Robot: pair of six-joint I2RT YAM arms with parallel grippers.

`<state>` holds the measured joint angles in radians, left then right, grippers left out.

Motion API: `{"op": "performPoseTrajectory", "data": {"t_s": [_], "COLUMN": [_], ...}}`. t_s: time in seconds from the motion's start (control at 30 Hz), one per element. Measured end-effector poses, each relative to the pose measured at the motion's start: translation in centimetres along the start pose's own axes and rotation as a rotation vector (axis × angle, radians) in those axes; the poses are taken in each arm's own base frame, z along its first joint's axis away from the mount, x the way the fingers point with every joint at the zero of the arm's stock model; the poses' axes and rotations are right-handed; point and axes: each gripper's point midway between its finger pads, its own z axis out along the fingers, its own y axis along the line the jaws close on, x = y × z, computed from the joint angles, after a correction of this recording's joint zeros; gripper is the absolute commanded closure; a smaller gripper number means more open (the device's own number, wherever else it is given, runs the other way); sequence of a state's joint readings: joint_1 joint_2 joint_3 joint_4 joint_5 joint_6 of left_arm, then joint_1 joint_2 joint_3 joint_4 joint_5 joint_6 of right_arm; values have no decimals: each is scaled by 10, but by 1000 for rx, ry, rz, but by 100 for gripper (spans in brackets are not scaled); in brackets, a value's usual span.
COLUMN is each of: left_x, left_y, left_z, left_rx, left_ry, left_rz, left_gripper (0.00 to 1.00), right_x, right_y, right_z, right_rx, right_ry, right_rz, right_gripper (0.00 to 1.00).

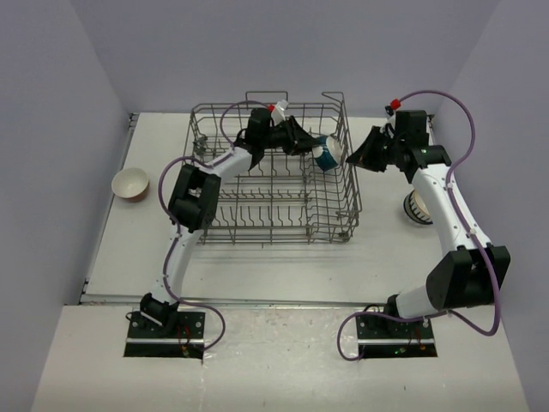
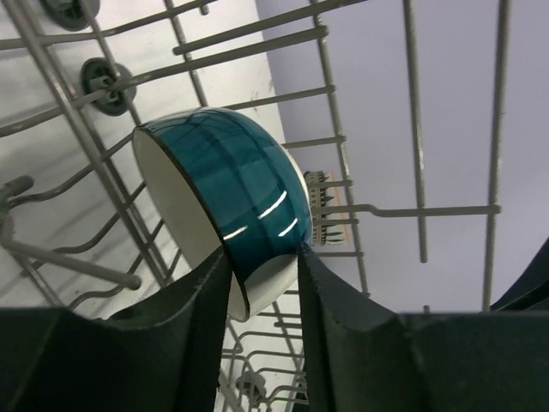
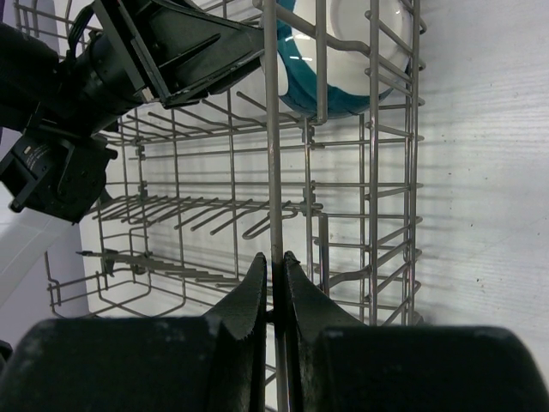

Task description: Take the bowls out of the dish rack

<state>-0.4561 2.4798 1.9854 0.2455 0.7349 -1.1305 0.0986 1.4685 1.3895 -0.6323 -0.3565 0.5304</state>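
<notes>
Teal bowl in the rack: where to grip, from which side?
Take the teal bowl by its wall at the rim, one claw finger inside, one outside. It stands tipped on its side among the dish rack wires, with a rim edge toward the rack's middle and the side wires barring the right. Come from the middle, as the left claw does.

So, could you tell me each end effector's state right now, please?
Left end effector: closing on the teal bowl.
Right end effector: closed on a wire of the dish rack.

teal bowl (image 2: pixel 232 189) on side in dish rack (image 1: pixel 266 232) (far-R corner) | cream bowl (image 1: pixel 129 183) upright, L of rack | striped bowl (image 1: pixel 413 210) R
</notes>
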Motion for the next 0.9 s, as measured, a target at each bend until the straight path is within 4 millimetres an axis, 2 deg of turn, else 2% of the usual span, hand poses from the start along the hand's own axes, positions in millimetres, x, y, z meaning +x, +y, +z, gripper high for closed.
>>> {"op": "performPoseTrajectory", "data": {"t_s": [0.17, 0.23, 0.4, 0.47, 0.53, 0.57, 0.6, 0.63, 0.7, 0.9], "left_x": [-3, -3, 3, 5, 6, 6, 8, 8, 9, 11], "left_y": [-13, -13, -8, -10, -14, -17, -21, -26, -37, -35], "left_z": [4, 7, 21, 24, 26, 27, 28, 28, 31, 32], "left_rx": [58, 75, 97, 106, 117, 126, 137, 152, 180, 175], "left_ry": [-20, -22, -13, -8, -9, -9, -8, -8, -17, -16], "left_rz": [-28, -45, -90, -106, -110, -108, -109, -107, -81, -100], "left_gripper": [61, 58, 60, 64, 73, 79, 95, 100, 100, 100], "right_x": [0, 0, 1, 1, 0, 1, 0, 1, 1, 1], "right_y": [1, 1, 2, 2, 2, 2, 2, 3, 4, 5], "right_z": [1, 1, 2, 2, 2, 2, 2, 2, 3, 4], "right_rx": [-1, -2, -3, -3, -3, -4, -4, -6, -8, -10], "right_ry": [2, 2, 2, 2, 2, 3, 3, 3, 4, 6], "right_rz": [-1, -1, -3, -3, -3, -3, -2, -2, -3, -4], "right_gripper": [100, 100, 100, 100, 100, 100, 100, 100, 100, 100]}}
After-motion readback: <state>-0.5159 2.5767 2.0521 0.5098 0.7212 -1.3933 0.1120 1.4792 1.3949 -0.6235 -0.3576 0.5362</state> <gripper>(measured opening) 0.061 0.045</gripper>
